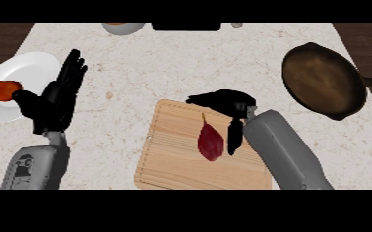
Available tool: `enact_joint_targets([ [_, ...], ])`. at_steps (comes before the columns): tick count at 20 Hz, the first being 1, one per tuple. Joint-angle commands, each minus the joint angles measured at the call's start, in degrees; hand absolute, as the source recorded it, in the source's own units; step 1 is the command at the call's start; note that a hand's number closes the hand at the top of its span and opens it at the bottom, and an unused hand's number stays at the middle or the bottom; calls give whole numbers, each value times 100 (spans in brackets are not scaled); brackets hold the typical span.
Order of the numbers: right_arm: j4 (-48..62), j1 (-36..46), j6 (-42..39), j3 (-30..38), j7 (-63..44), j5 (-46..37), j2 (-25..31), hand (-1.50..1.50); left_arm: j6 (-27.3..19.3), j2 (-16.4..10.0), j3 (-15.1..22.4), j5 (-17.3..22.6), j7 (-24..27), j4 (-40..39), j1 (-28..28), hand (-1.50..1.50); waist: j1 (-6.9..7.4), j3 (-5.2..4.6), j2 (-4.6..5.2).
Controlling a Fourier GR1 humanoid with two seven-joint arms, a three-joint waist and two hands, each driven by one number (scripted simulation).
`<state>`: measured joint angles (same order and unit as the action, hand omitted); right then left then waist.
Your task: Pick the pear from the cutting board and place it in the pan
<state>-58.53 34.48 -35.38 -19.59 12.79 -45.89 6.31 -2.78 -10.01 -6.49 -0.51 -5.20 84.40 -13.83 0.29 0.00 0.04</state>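
Note:
A dark red pear [210, 141] lies on the wooden cutting board [170, 162] at the lower middle of the counter. My right hand [224, 102] hovers over the board's far right corner, just beyond the pear. Its fingers spread toward the left and one dark digit [234, 136] hangs down right beside the pear; nothing is held. The dark round pan [323, 81] sits at the right, apart from the hand. My left hand [52, 103] rests open at the left, fingers up.
A white plate [33, 66] with a red-orange fruit [7, 90] lies at the left edge, partly behind my left hand. A grey bowl [122, 27] and a dark object [185, 26] stand at the counter's far edge.

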Motion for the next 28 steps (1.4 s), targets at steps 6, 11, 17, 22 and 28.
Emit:
enact_joint_targets([
  [6,614,81,-2,-50,148,-459,-335,-150,-293,271,158,-258,-31,-246,-300,0,-12,0,7],
  [11,729,77,-60,-118,858,-488,-363,150,102,82,-5,19,131,160,289,0,17,0,3],
  [17,553,-287,497,-242,1356,-963,-234,150,226,-20,-63,26,61,130,252,0,-5,0,-2],
  [22,171,-496,568,-116,1235,-1101,-293,150,120,7,-168,47,-14,-74,-68,0,-33,-1,-7],
  [28,-967,-1892,1421,-200,-397,-1683,29,150,-16,-40,-257,-25,12,156,382,0,-381,-13,-150],
])
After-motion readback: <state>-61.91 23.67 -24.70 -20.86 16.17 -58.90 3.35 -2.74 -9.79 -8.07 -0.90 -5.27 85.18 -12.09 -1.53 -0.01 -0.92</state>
